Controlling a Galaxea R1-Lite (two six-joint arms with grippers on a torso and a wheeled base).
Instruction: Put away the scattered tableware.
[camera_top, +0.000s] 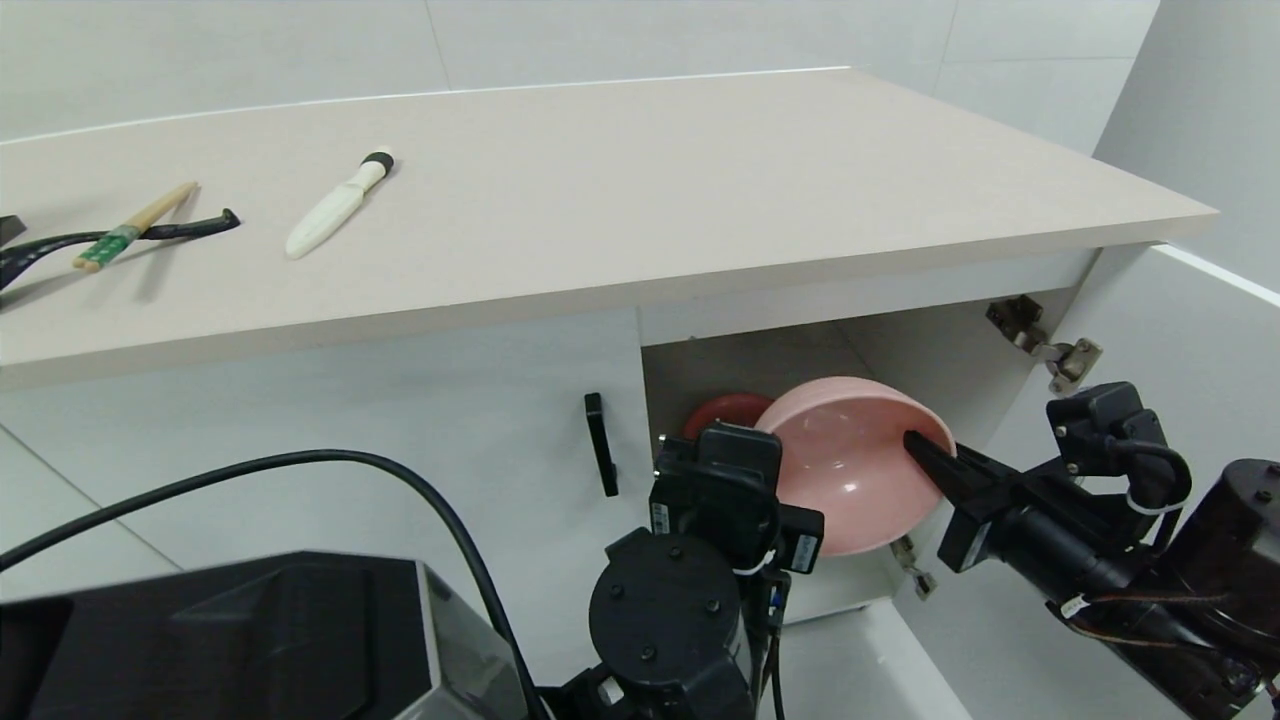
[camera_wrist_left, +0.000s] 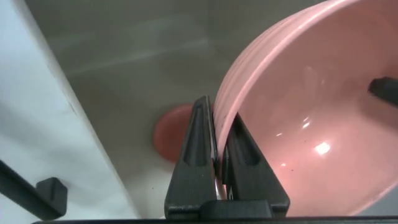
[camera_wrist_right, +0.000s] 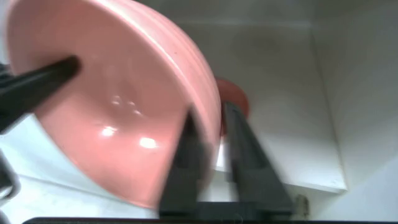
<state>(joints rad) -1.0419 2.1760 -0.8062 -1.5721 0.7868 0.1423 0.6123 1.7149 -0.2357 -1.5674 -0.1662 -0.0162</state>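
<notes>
Both arms extend forward and low, converging. The left gripper (camera_wrist_left: 217, 165) is closed on the near-left rim of the bowl (camera_top: 850, 470), one finger inside the wall and one outside. The right gripper (camera_top: 925, 452) clamps the opposite rim likewise. The bowl sits tilted between the two grippers.

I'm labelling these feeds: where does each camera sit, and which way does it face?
Head: on the head, looking down at counter and open cabinet; both arms show.
Left wrist: on left arm, facing into cabinet; left hand grips bowl.
Right wrist: same, from right arm; right hand grips bowl.
All share the bowl.
</notes>
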